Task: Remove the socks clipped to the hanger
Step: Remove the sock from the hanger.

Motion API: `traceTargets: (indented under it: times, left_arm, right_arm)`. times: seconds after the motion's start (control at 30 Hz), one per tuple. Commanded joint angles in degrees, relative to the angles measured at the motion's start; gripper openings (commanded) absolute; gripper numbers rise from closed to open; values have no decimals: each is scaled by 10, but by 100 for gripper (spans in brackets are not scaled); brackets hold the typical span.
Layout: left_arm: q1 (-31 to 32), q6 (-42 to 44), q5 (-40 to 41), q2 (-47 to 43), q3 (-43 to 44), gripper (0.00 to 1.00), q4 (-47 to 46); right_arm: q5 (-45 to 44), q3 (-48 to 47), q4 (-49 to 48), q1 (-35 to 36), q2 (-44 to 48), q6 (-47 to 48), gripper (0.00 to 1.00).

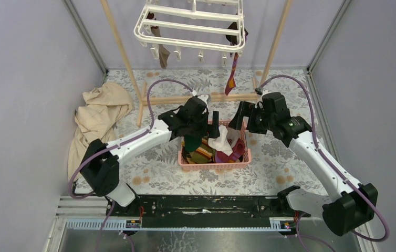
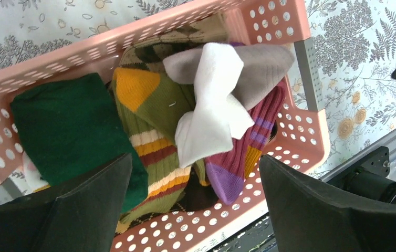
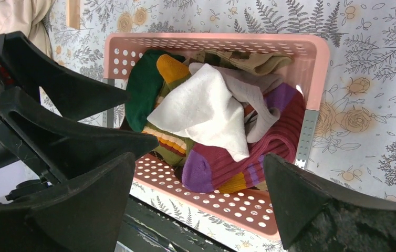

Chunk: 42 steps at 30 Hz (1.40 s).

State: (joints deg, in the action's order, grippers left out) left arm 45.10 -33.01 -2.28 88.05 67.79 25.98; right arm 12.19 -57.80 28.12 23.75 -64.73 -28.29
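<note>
Left gripper (image 2: 196, 157) and right gripper (image 3: 200, 156) are held agape, empty, above the basket (image 1: 214, 166); three socks (image 1: 231, 73) hang clipped to the hanger (image 1: 185, 26) (liable to be tilted by a hasty tug).

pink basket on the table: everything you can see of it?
The pink basket is a rectangular plastic bin with rounded corners, its walls pierced by rows of small round holes. It sits upright on the floral-print table, about midway across it. Two grey perforated strips stand against opposite walls. A loose pile of socks fills it: green, white, grey, argyle and purple-striped. The left gripper and right gripper hang over it, jaws open, apparently not touching it.
</note>
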Motion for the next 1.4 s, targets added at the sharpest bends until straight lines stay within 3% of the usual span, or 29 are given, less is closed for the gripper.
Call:
traceTargets:
  times: [0.0, 0.63, 0.83, 1.13, 1.37]
  left_arm:
    - [-7, 17, -50, 27, 55, 99, 25]
    - [-15, 31, -11, 43, 168, 99, 140]
    - [-15, 27, 20, -41, 83, 99, 123]
    - [-1, -7, 48, -212, -95, 99, 12]
    - [24, -4, 83, -315, -115, 99, 7]
  right_arm:
    - [16, -33, 18, 1, -10, 8, 100]
    - [3, -106, 43, -4, -80, 50, 100]
    - [28, -64, -35, -4, -82, 45, 100]
    - [37, 11, -88, -4, -32, 45, 100]
    - [-7, 50, -115, -4, 50, 38, 100]
